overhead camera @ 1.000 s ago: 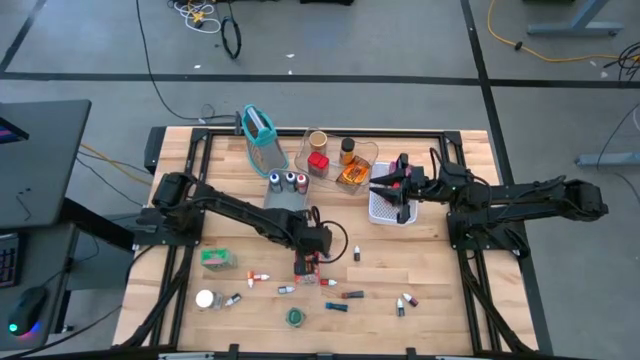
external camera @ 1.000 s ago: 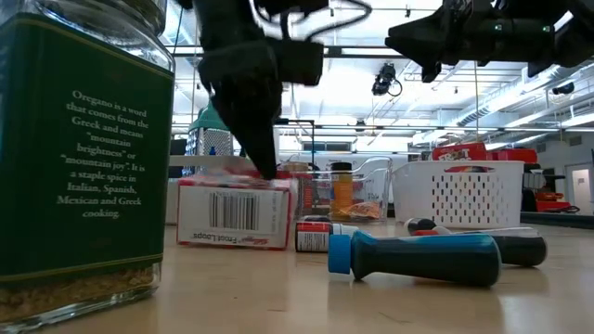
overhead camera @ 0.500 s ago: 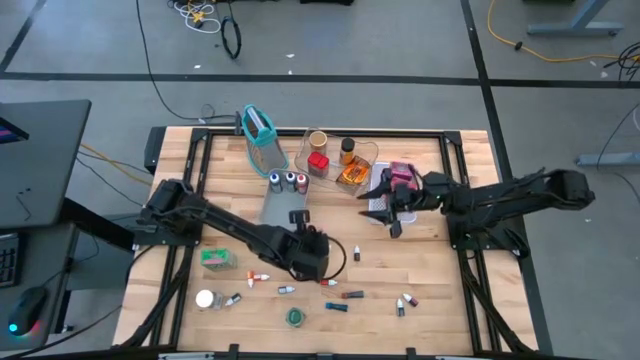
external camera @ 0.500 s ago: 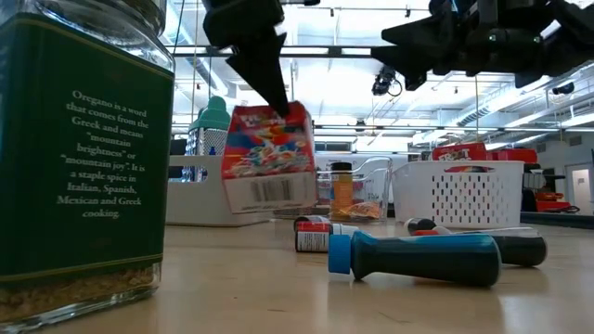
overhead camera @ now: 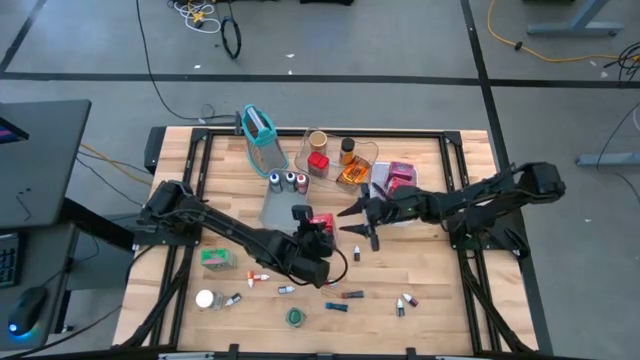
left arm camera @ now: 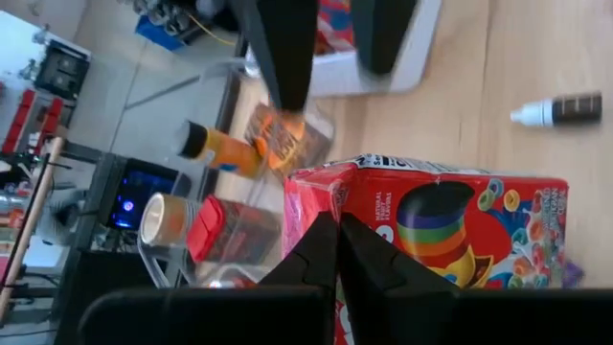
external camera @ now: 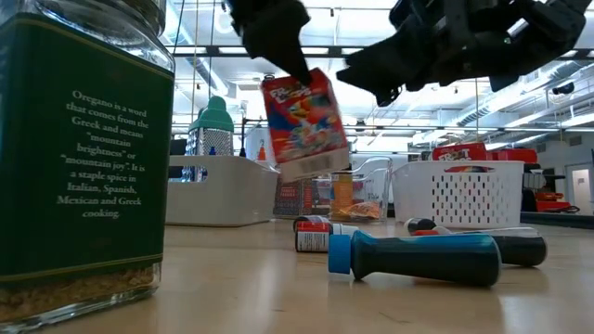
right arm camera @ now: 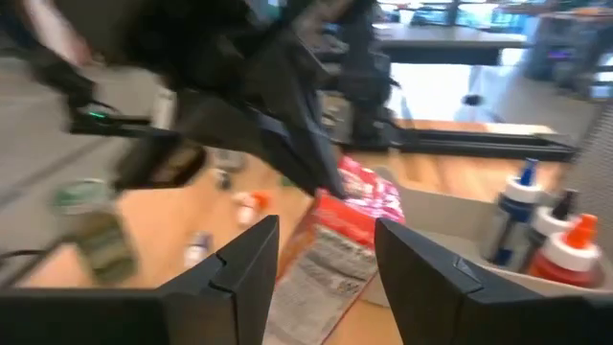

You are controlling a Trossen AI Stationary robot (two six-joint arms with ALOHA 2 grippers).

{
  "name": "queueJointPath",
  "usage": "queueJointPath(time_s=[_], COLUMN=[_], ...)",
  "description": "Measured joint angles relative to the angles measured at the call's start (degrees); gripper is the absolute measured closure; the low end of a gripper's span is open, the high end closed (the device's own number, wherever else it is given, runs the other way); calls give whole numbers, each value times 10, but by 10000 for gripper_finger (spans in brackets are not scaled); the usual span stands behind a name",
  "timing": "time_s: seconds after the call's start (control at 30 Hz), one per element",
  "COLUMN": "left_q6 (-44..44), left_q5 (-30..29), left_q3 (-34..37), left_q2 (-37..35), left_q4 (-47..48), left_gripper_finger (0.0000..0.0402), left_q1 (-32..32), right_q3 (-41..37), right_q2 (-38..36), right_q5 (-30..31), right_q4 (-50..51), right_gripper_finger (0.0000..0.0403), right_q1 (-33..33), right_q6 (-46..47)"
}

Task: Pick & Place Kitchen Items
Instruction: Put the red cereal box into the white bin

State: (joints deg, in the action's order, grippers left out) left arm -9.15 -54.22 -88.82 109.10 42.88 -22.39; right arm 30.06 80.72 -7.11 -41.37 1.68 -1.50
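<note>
A lab floor surrounds the wooden table (overhead camera: 420,270). Above its middle, the left gripper (overhead camera: 318,222) pinches a small red cereal box (external camera: 304,123) by its top edge: light, crushable cardboard, best gripped gently there. The right gripper (overhead camera: 360,218) hovers just beside, fingers spread.

A light wooden table (overhead camera: 420,265) with a black metal frame stands on a grey floor. At its far edge, a teal-rimmed holder (overhead camera: 259,127) stands upright, beside a clear tray (overhead camera: 366,152). A white perforated basket (external camera: 452,193) and a grey tray (external camera: 221,190) sit nearby. Cables (overhead camera: 205,15) lie on the floor beyond.
</note>
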Motion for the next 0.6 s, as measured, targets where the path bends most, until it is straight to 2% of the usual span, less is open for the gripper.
queueJointPath(time_s=[0.07,0.17,0.4,0.6], left_q6=[22,37,36,61], left_q5=[0,2,-2,-3], left_q3=[0,0,0,0], left_q2=[0,0,0,0], left_q4=[-22,-28,-32,-81], left_gripper_finger=[395,397,397,392], left_q1=[1,2,4,9], right_q3=[7,11,11,12], right_q2=[17,33,38,38], right_q5=[47,86,94,96], right_q4=[0,-3,-34,-51], right_gripper_finger=[220,220,221,221], right_q1=[10,20,35,38], right_q6=[-27,-50,-70,-69])
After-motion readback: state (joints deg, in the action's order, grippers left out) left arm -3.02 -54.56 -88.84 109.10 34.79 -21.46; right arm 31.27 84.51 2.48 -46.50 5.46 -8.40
